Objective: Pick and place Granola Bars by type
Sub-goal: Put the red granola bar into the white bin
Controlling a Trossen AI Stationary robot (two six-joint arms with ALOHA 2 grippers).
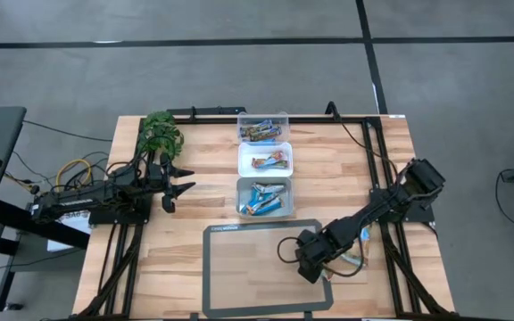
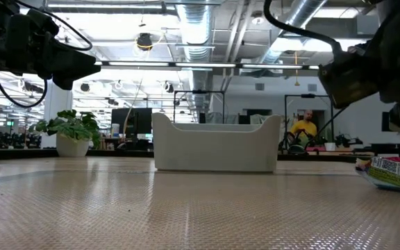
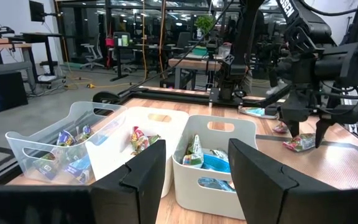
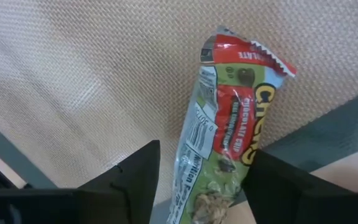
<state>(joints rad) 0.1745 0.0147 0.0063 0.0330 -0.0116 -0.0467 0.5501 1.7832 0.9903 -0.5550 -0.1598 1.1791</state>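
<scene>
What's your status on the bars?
Right gripper open, straddling green-and-red wrapped granola bar at grey mat's right edge. Left gripper open, waiting left of the three tubs. Nothing in the way.

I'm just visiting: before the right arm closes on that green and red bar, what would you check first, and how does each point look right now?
1. Right gripper open: ok, its fingers stand apart.
2. Green and red granola bar between those fingers: ok, it lies flat on the mat, one end between them.
3. Bar free of neighbours: ok, nothing touches it in the right wrist view.
4. Tubs ready: ok, three sit in a row, each holding bars.
5. Left gripper out of the way: ok, open and empty, left of the tubs.
6. Matching tub: cannot tell for certain.
</scene>
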